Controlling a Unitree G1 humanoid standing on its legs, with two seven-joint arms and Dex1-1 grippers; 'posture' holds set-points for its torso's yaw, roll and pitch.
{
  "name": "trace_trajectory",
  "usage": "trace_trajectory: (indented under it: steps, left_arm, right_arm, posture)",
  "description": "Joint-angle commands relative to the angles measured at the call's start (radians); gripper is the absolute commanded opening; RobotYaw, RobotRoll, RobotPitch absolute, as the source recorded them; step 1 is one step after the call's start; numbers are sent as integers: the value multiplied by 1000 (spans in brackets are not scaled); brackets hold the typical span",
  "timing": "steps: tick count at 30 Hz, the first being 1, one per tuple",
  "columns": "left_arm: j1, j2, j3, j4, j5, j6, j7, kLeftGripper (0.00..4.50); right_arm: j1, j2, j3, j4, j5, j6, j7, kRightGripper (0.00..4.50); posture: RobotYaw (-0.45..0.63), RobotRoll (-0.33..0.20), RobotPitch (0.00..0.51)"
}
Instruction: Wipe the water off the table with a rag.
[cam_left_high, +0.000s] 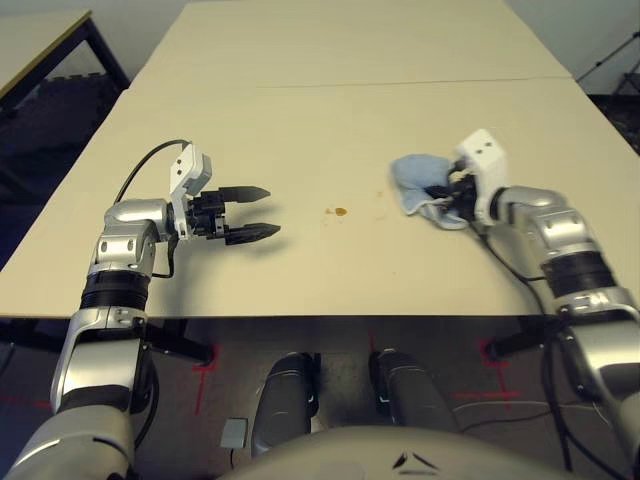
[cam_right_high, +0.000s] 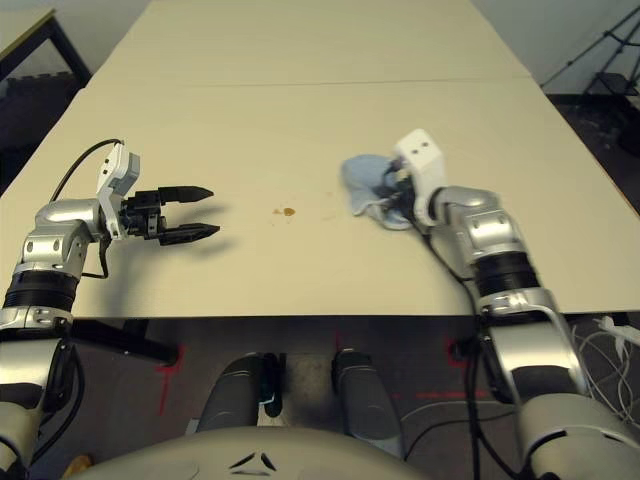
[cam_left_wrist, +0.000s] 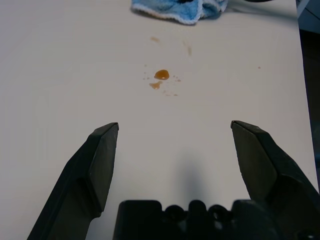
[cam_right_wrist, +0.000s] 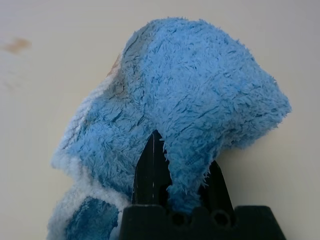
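Right jaws (cam_right_wrist: 182, 167) clamped on blue rag (cam_right_wrist: 200, 85)—press flat, sweep left across mid-frame orange droplets (cam_left_high: 341, 212). Left jaws (cam_left_high: 262, 213)—apart.

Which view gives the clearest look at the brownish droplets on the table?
The left wrist view: the droplets appear large, with the tiny specks around them distinct. Both eye views show them small, between the two grippers. The right wrist view shows only faint smears beside the rag.

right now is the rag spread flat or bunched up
Bunched up: the rag bulges in folds around the right end effector's fingers, which pinch it, and its white stitched edge bends back rather than lying straight.
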Motion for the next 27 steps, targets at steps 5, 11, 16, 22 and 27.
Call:
trace_trajectory:
  steps: [5,11,16,22,27]
  left_arm:
    - [7,5,-14,-9,-2,-7,-5,4500]
    - [13,16,-20,-8,4,-10,-18,4500]
    - [16,28,-28,-5,6,-14,-29,4500]
    - [20,39,-30,-8,3,-13,-34,4500]
    - [26,44,-32,-16,1,-12,-33,4500]
  right_arm:
    - [2,-35,-122,-56,90,100,41,17]
    - [33,46,-166,-340,239,322,49,16]
    - [67,127,-118,-464,251,395,-2,16]
    - [124,211,11,-480,183,370,-43,16]
    - [143,283,98,-477,146,350,-54,16]
  posture:
    - [-244,0,138]
    - [-245,0,138]
    - [-240,0,139]
    - [-233,0,140]
    - [-228,0,141]
